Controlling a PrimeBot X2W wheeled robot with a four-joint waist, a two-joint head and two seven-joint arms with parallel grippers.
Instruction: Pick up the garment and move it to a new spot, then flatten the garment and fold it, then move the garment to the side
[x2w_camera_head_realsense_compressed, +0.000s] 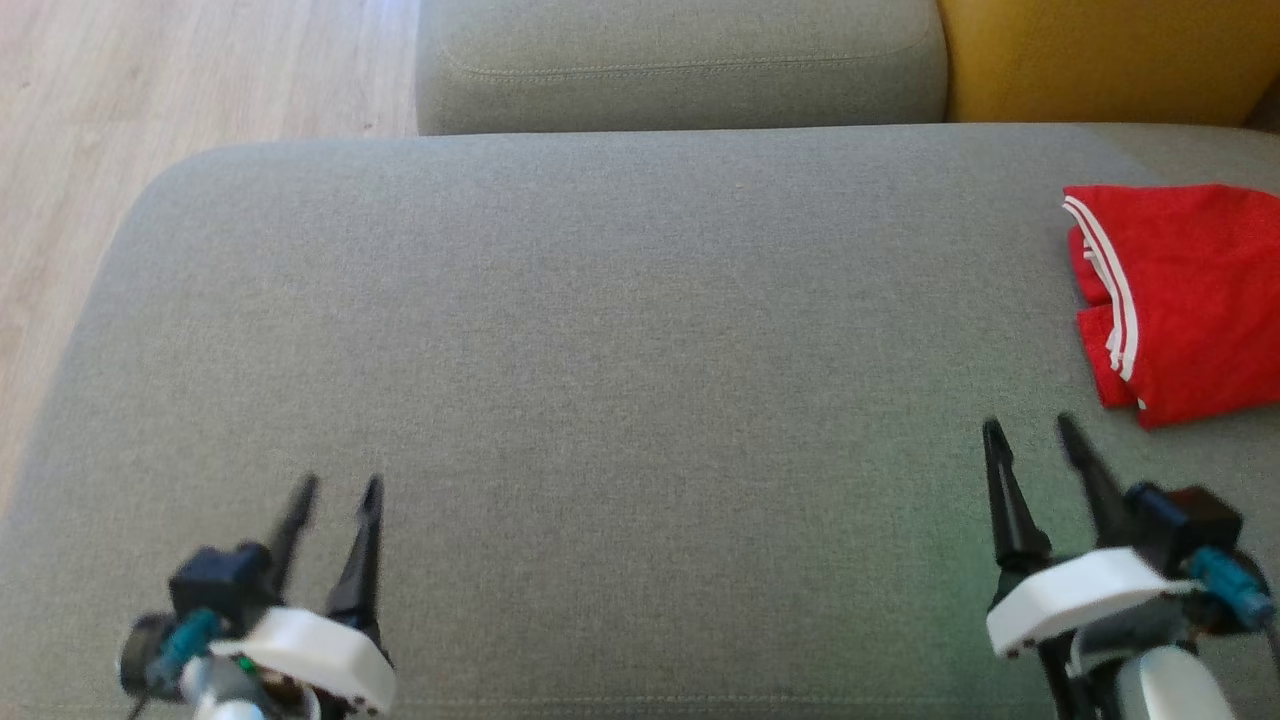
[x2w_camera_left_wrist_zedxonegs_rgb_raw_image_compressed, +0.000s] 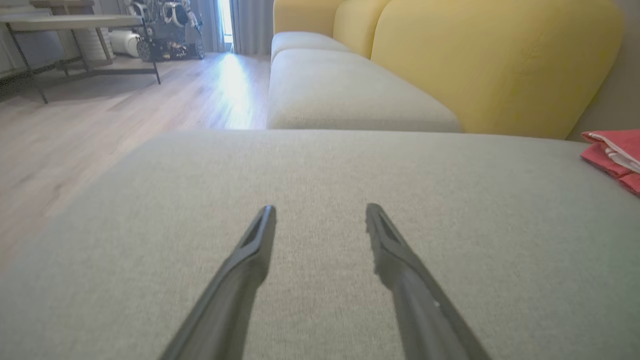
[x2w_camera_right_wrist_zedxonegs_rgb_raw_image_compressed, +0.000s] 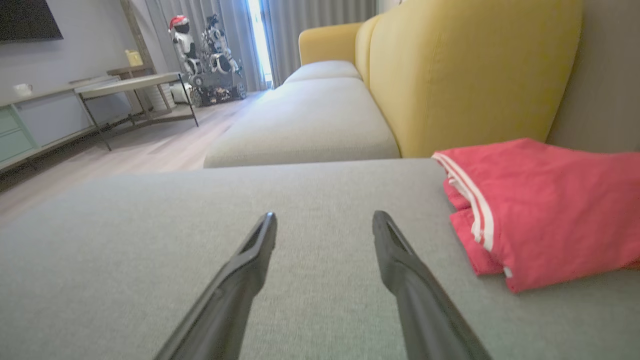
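Garment (x2w_camera_head_realsense_compressed: 1180, 300) folded, sitting aside on cushion (x2w_camera_head_realsense_compressed: 600, 350). Hovering left gripper (x2w_camera_head_realsense_compressed: 342, 482) and right gripper (x2w_camera_head_realsense_compressed: 1029, 424), both spread, gripping nothing. Seemingly finishing up.

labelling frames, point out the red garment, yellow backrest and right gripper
red garment (x2w_camera_head_realsense_compressed: 1190, 300), head view, middle of the cloth
yellow backrest (x2w_camera_right_wrist_zedxonegs_rgb_raw_image_compressed: 465, 75), right wrist view, front face
right gripper (x2w_camera_head_realsense_compressed: 1028, 423), head view, midway between fingertips

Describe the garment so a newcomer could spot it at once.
Start at the wide grey cushion in front of the robot and go to its right end, near the yellow backrest. The garment lies there folded, just beyond the open right gripper, apart from it. It is the only red thing on the cushion, with white stripes along its left edge.
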